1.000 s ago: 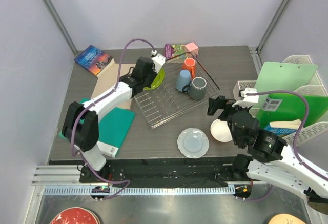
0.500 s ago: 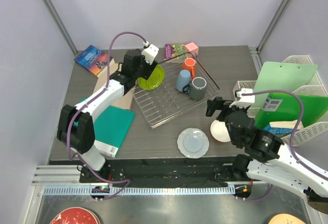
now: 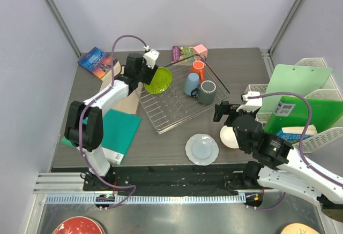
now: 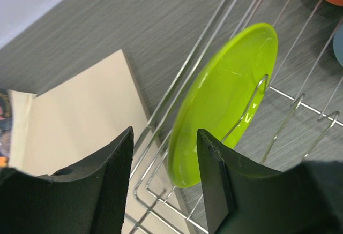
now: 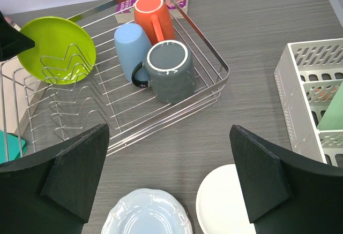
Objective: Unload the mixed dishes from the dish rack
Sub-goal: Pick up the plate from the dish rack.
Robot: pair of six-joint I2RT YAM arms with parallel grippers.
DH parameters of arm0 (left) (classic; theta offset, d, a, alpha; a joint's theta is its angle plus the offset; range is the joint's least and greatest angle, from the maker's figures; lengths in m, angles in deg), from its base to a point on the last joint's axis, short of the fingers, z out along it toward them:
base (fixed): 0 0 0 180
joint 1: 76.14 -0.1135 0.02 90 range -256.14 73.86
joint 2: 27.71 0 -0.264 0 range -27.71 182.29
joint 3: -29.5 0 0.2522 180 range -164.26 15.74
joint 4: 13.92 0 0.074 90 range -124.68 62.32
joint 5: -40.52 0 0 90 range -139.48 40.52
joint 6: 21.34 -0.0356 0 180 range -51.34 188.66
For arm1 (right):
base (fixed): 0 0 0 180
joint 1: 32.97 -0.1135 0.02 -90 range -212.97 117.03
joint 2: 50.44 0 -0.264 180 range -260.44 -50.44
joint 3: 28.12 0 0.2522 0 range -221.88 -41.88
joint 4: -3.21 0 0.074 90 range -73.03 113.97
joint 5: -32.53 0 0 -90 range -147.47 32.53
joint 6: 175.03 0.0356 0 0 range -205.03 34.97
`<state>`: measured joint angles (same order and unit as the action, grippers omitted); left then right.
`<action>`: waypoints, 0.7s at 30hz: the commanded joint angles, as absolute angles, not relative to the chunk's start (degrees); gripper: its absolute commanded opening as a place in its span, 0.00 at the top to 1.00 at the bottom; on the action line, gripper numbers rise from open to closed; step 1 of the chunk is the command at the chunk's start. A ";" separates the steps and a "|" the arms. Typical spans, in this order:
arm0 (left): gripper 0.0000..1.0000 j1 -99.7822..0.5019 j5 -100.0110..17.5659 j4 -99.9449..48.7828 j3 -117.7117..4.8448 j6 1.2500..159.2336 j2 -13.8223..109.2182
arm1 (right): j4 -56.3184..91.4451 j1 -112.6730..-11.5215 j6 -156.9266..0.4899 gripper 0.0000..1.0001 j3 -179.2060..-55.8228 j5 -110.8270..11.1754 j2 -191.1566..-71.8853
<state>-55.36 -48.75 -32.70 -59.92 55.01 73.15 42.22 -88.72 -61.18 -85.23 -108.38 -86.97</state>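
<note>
Plainly, the tightest spot is the far left corner of the dish rack (image 3: 170,111). There the lime-green plate (image 4: 225,100) stands tilted on its edge among the wire prongs, with the rack's rim wire and a tan board (image 4: 80,111) just beside it on the left. We see the left arm stretched far across the table, its wrist turned so that the left gripper (image 4: 164,137) straddles the plate's lower rim. Its jaws are partly apart, with 1 finger at the plate and a clear gap at the other, so we read no grip. The plate is glossy, with a pale highlight. The rack's far right part holds 3 vessels packed close: an orange mug (image 5: 153,14), a light blue cup (image 5: 131,49) and a dark grey mug (image 5: 170,68). Right of the rack we find bare table up to a white lattice basket (image 5: 311,100). The right arm is folded low, and the right gripper (image 5: 169,132) hangs spread wide and holds nothing. It is above the near table, where a pale blue-white plate (image 3: 202,149) and a white bowl (image 5: 228,202) sit side by side.
</note>
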 commanded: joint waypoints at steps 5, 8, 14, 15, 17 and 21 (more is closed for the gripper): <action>0.71 -55.40 -44.65 -31.38 -60.38 58.29 73.54 | 39.64 -88.78 -62.09 0.00 -86.27 -108.97 -88.23; 0.90 -55.40 -45.53 -30.76 -59.42 58.55 73.10 | 39.56 -88.78 -62.09 0.01 -86.18 -108.71 -88.23; 1.00 -55.40 -46.40 -30.50 -58.97 58.55 72.23 | 39.56 -88.78 -62.09 0.00 -85.74 -108.97 -87.62; 1.00 -55.40 -46.58 -30.24 -58.97 58.73 71.96 | 39.56 -88.78 -61.83 0.01 -85.65 -108.97 -87.53; 1.00 -55.40 -47.02 -29.62 -58.80 58.99 70.56 | 39.47 -88.78 -61.92 0.00 -85.65 -109.06 -87.44; 1.00 -55.40 -49.13 -27.95 -58.62 59.52 67.40 | 39.47 -88.78 -61.92 0.00 -85.74 -108.88 -87.62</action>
<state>-55.41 -47.00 -32.33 -58.79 57.35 73.50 41.85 -88.72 -61.42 -85.23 -108.36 -87.94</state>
